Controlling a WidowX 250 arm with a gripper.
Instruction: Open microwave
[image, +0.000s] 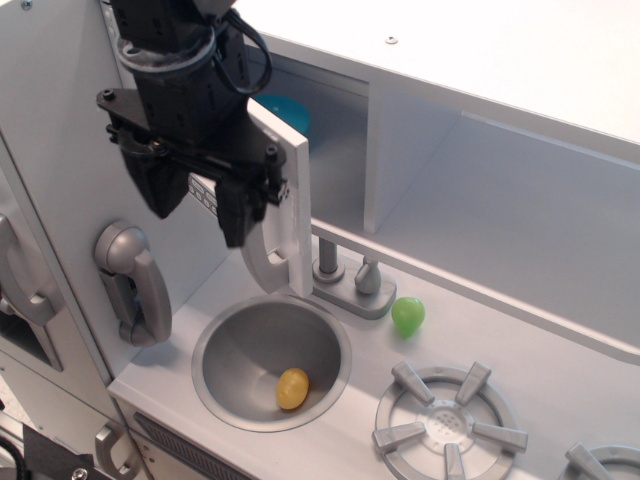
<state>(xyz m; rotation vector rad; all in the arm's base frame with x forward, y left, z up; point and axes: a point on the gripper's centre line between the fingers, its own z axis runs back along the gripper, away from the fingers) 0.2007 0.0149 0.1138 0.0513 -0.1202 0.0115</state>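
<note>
the microwave (300, 150) sits at the upper left of the toy kitchen, above the sink (270, 360), and its door (285, 200) stands swung out toward the camera, seen at a slant. through the gap behind the door a blue thing (285, 112) shows inside the cabinet. the door's grey handle (265, 262) curves down at the lower edge, just above the sink rim.

the claw (195, 200) hangs in front of the door, on its outer face, with its two dark fingers (236, 212) pointing downward. the fingers look spread apart, one to the left near the wall and one close against the door by the top of the handle; whether that finger touches the handle is hard to tell from this angle.

left of the claw a grey phone handset (130, 285) hangs on the side wall. a yellow egg-shaped thing (292, 388) lies in the sink, the faucet (345, 280) stands behind it, and a green thing (407, 316) rests on the counter (520, 340) beside the faucet base. a burner (447, 425) lies at the lower right.
</note>
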